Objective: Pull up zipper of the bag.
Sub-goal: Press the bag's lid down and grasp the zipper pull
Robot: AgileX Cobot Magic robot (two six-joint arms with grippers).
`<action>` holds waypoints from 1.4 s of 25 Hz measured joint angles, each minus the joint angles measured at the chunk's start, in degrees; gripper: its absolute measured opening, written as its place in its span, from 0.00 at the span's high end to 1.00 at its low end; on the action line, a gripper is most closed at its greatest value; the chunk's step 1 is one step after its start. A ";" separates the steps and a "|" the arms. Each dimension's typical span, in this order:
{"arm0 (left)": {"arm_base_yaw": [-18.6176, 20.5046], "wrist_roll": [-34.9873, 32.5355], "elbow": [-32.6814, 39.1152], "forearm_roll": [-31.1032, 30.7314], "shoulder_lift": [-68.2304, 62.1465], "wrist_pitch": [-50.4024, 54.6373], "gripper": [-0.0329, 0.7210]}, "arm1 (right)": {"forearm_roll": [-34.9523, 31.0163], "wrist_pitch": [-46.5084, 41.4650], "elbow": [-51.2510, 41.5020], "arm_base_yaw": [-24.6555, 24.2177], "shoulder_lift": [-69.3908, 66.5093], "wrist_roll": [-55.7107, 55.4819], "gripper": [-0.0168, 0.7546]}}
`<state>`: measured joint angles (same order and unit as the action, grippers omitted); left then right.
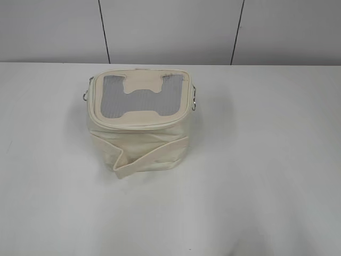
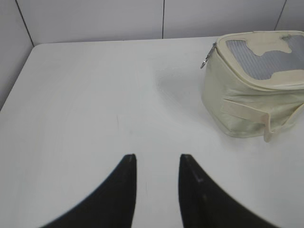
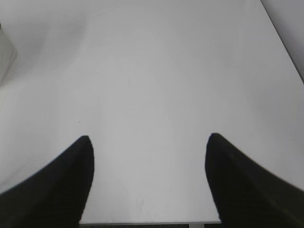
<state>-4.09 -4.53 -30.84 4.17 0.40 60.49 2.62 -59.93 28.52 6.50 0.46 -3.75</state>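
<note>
A cream bag [image 1: 139,120] with a grey mesh panel on its lid stands on the white table [image 1: 266,160], left of centre. Metal rings hang at both its sides; a zipper pull is not clear to me. The bag also shows in the left wrist view [image 2: 254,80] at the upper right, with a metal ring [image 2: 206,61] at its left corner. My left gripper [image 2: 156,159] is open and empty above bare table, well short of the bag. My right gripper [image 3: 149,138] is wide open and empty over bare table. Neither arm shows in the exterior view.
A grey panelled wall [image 1: 170,29] runs behind the table. A sliver of the bag [image 3: 5,57] shows at the left edge of the right wrist view. The table's front edge [image 3: 147,222] lies just below the right gripper.
</note>
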 joint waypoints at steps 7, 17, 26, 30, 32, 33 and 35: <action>0.00 0.00 0.00 0.00 0.00 0.00 0.64 | 0.00 0.00 0.00 0.00 0.00 -0.05 0.24; 0.00 0.00 0.00 0.00 0.00 0.00 0.64 | 0.00 0.00 0.00 0.00 0.00 0.00 0.24; 0.00 0.00 0.00 0.00 0.00 0.00 0.64 | -0.10 0.00 0.00 0.00 0.00 -0.37 0.24; 0.00 0.00 0.00 0.00 0.00 0.00 0.64 | -1.93 1.05 1.10 0.00 -1.10 -0.55 0.29; 0.00 0.00 0.00 0.00 0.00 0.00 0.64 | -4.74 5.05 2.86 0.00 -6.31 2.44 0.34; 0.00 0.00 0.00 0.00 0.00 0.00 0.64 | -8.04 7.77 3.91 0.00 -11.12 5.38 0.36; 0.00 0.00 0.00 0.00 0.00 0.00 0.64 | -16.92 15.25 6.35 0.00 -22.93 16.79 0.37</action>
<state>-4.09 -4.53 -30.84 4.17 0.40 60.49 -14.30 -44.68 34.87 6.50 -22.48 13.04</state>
